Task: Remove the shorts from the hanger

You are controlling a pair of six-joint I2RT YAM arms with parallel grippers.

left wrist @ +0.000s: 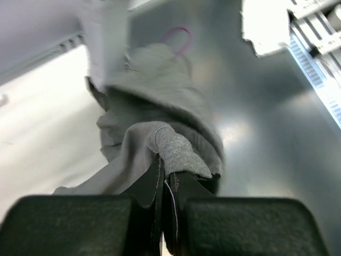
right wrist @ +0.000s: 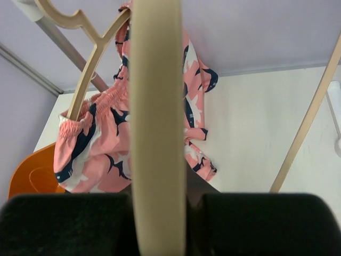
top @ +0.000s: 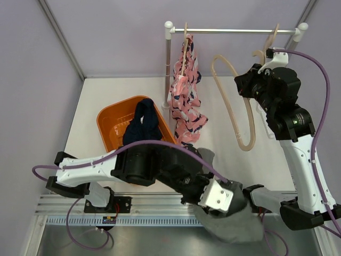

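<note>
Lilac walls (top: 32, 64), matte white tabletop (top: 224, 154). Soft grey shorts (left wrist: 160, 106) pinched between the pressed-together fingers of left gripper (left wrist: 164, 178), sagging over brushed-metal ledge (top: 160, 240). Right gripper (right wrist: 158, 205) clamped on smooth, curved beige hanger (right wrist: 157, 106) (bare). Pink patterned shorts (top: 186, 106) draped on second hanger (right wrist: 85, 80) under chrome rail (top: 234, 31); navy shorts (top: 143, 125) heaped in orange plastic basket (top: 106, 125).

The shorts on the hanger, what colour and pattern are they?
The shorts are pink with dark-blue and white blotches, clearest in the right wrist view.
</note>
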